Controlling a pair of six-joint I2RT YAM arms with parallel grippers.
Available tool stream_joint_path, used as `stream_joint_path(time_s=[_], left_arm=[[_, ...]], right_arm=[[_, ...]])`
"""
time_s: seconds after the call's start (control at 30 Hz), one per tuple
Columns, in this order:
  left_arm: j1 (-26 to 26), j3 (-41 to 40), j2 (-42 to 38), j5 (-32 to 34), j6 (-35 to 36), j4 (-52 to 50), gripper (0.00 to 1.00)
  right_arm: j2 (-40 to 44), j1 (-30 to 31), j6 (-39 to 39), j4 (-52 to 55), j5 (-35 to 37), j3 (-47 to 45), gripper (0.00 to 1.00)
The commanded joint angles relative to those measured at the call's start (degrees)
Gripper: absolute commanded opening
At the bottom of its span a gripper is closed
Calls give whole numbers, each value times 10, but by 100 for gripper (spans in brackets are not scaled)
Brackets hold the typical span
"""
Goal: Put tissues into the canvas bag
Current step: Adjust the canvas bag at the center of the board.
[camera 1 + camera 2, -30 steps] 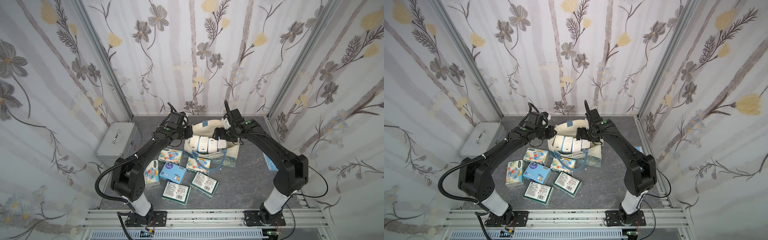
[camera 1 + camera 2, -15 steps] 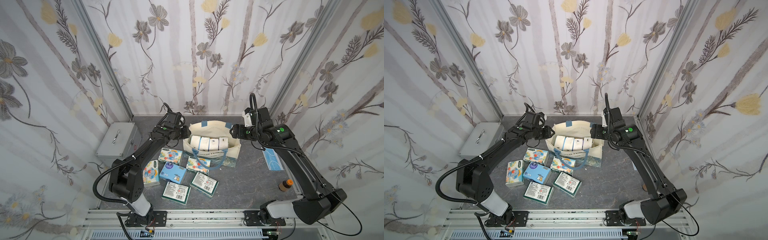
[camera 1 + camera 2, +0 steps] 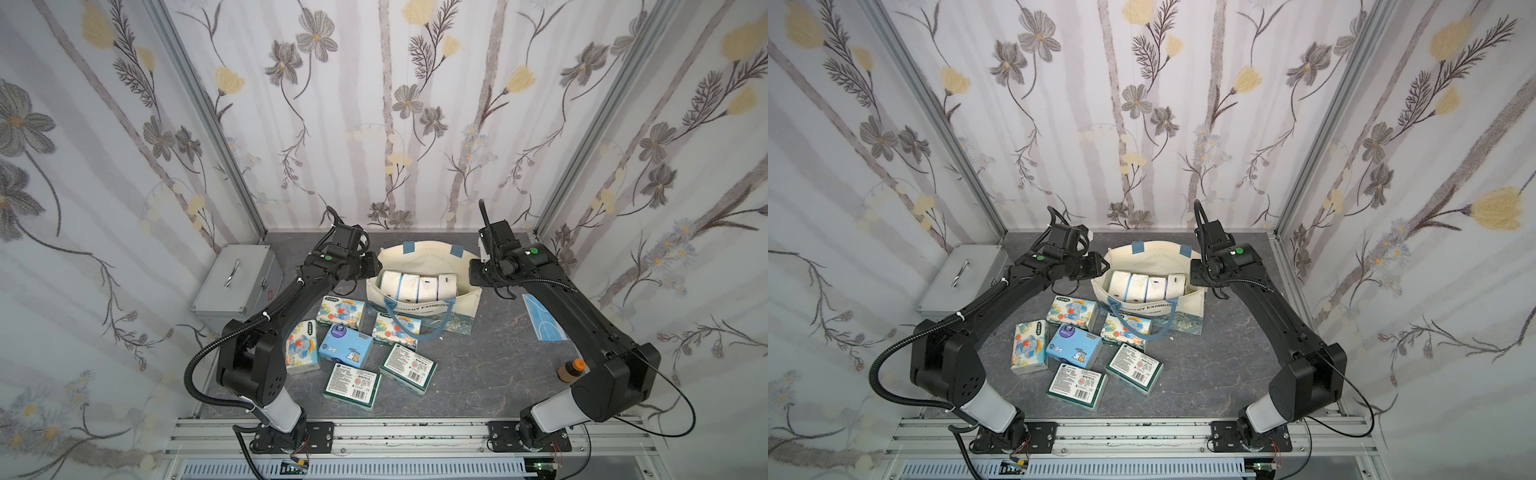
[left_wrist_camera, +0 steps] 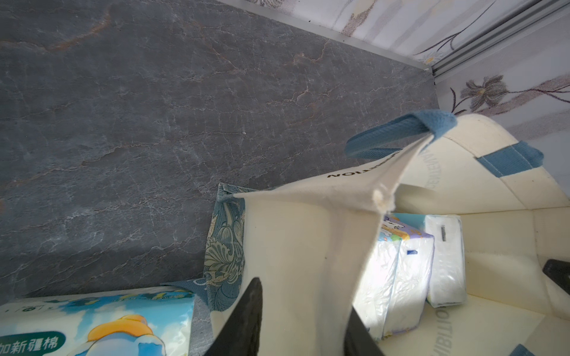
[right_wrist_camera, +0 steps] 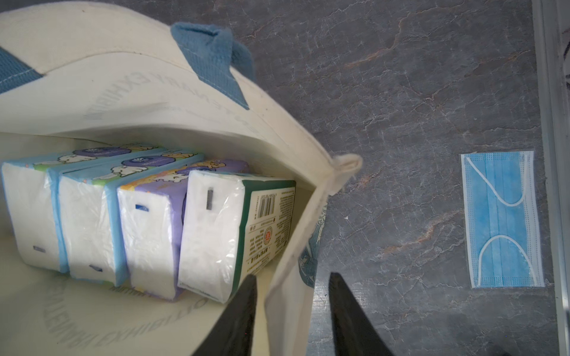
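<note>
Left wrist view has the left gripper [image 4: 303, 296] astride one end wall of the canvas bag [image 4: 308, 246], with one black finger outside by the patterned band and the other inside. Cloth fills the space between them, and whether it is pinched cannot be told. Right wrist view has the right gripper [image 5: 292, 276] narrowly parted over the opposite end wall, again one finger inside and one outside. A strip of table [image 5: 401, 123] shows between the outer finger and the cloth.

In both top views the bag stands upright with its mouth open, near the middle of the table's back edge. Four packs of tissues [image 5: 89, 215] stand on end in a row inside it. The lavender pack [image 5: 154, 225] is third from the left gripper's end, and a green-edged pack [image 5: 246, 222] sits just beside the right gripper's inner finger.

Six more packs lie in front of the bag, toward the front edge:
- three elephant-print packs [image 3: 340, 311]
- a light blue pack [image 3: 345, 351]
- two white-labelled packs [image 3: 353, 384]

A grey metal case [image 3: 239, 286] sits at the left edge. A blue face mask [image 3: 542, 318] and a small brown bottle [image 3: 571, 370] lie along the right edge.
</note>
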State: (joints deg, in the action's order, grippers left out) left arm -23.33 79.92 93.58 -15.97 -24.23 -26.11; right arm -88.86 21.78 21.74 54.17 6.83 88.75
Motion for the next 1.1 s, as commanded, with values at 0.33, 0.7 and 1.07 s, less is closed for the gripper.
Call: stream_joint_path(time_s=[0.33,0.7,1.07], left_arm=[[41,1,15,-53,-14,53,32],[41,146,102,-49,-10,8,21],[35,293,200,-37,-20,-45,19]], right_arm=[[-111,-13,-34,-27,78,146,1],[-137,-32,-54,-49,125,175,0],[-164,-96,-42,-59,83,179,1]])
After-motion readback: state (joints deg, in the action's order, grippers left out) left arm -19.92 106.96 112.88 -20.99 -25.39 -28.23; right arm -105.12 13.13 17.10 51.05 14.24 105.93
